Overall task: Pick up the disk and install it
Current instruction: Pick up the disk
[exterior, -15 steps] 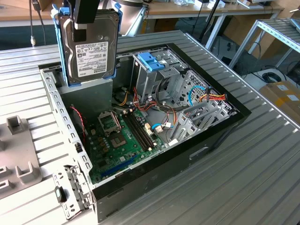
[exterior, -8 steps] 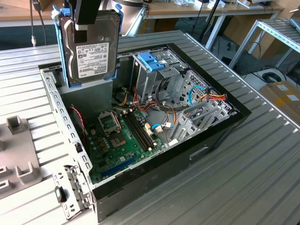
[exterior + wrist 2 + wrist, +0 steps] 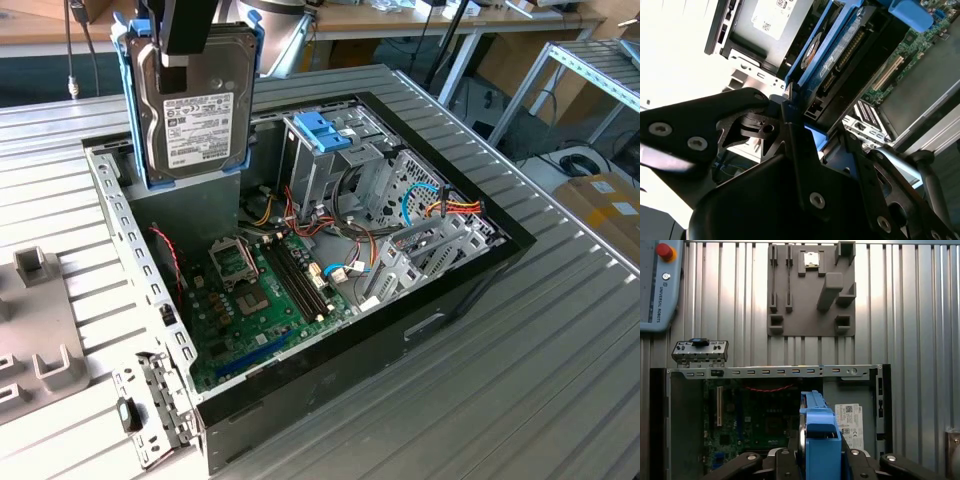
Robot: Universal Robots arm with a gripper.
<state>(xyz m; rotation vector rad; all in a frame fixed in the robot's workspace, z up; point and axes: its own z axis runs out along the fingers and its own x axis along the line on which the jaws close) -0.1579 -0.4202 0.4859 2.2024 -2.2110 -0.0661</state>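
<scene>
Grey moulded fixture plate (image 3: 35, 340) lies on the ribbed metal table (image 3: 540, 330) at the exterior view's left. We judge its pockets are shaped to keep parts at known spots. Near it, a small perforated bracket (image 3: 150, 400) sits just beside the corner of the open computer case (image 3: 440, 310). The case lies on its side with the panel off, which we take to be what lets the arm reach in from above.

Further right, the gripper (image 3: 178, 50) hangs over the case's left end, its jaws pinching the disk (image 3: 195, 100) near the upper edge. The disk hangs on edge, raised above the case, with its label facing the camera and its light blue frame around it. We judge that this upright hold suits a narrow slot.

In the first wrist view the blue frame sits clamped in the middle, with the grey power-supply box (image 3: 860, 395) down in the case near it.

Right of the disk we see the green motherboard (image 3: 260, 290), then the metal drive cage (image 3: 340, 170) with its blue handle (image 3: 322, 132), and finally the bundled cables (image 3: 445, 207).
</scene>
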